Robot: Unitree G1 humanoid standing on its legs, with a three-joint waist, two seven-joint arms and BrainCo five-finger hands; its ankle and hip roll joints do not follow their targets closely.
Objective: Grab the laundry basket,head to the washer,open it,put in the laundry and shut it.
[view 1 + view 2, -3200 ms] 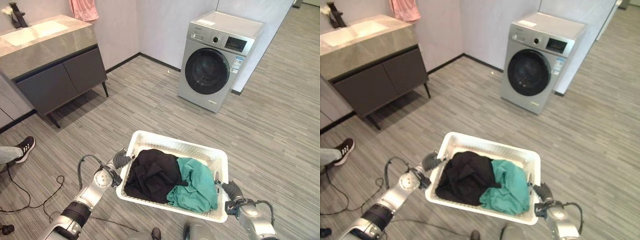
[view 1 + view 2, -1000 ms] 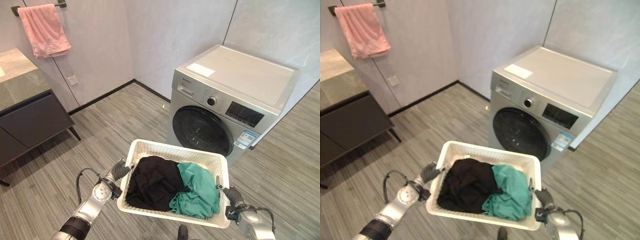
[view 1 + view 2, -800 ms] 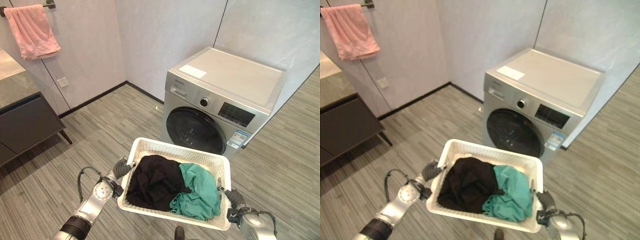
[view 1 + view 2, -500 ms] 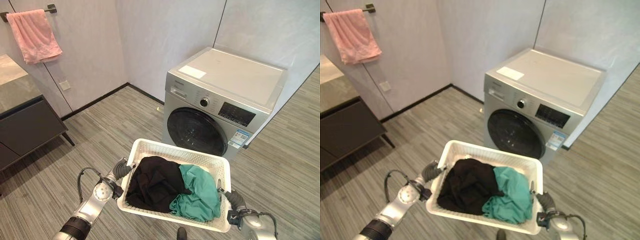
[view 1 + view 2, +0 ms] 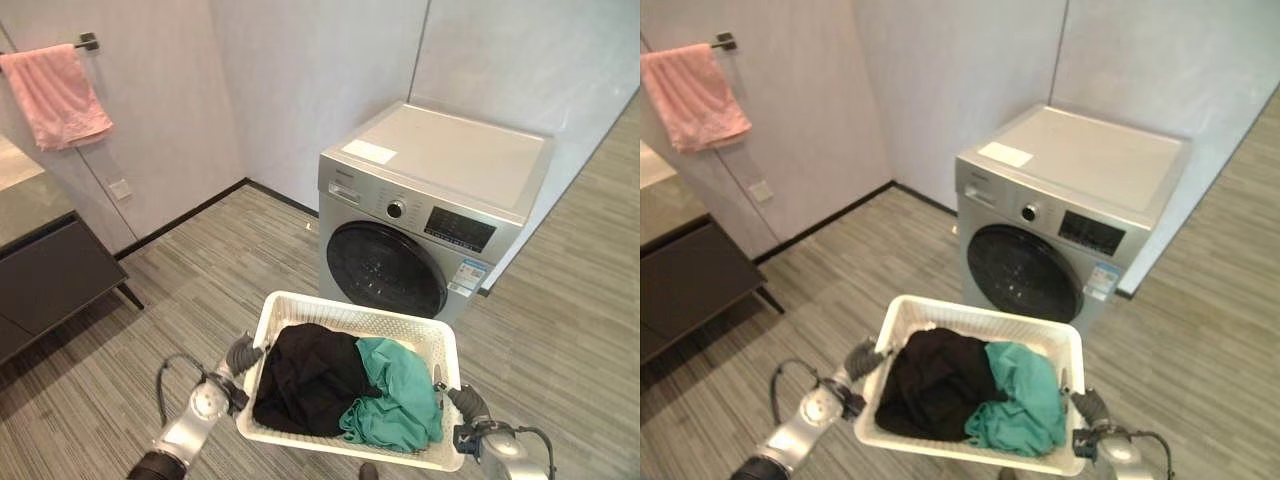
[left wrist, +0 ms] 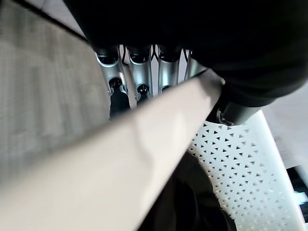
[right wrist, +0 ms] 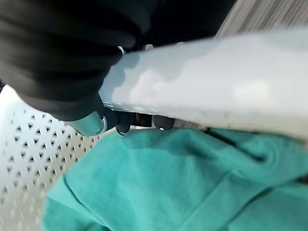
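Washer now looms closer at twelve o'clock, door shut; left hand and right hand stay clamped on basket rims, laundry inside; approach nearly finished.

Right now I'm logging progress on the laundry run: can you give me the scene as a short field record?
basket: white laundry basket, carried in front of the washer
contents: black garment, teal garment
left hand: shut on basket rim
right hand: shut on basket rim
washer: door closed
wall: pink towel on rail
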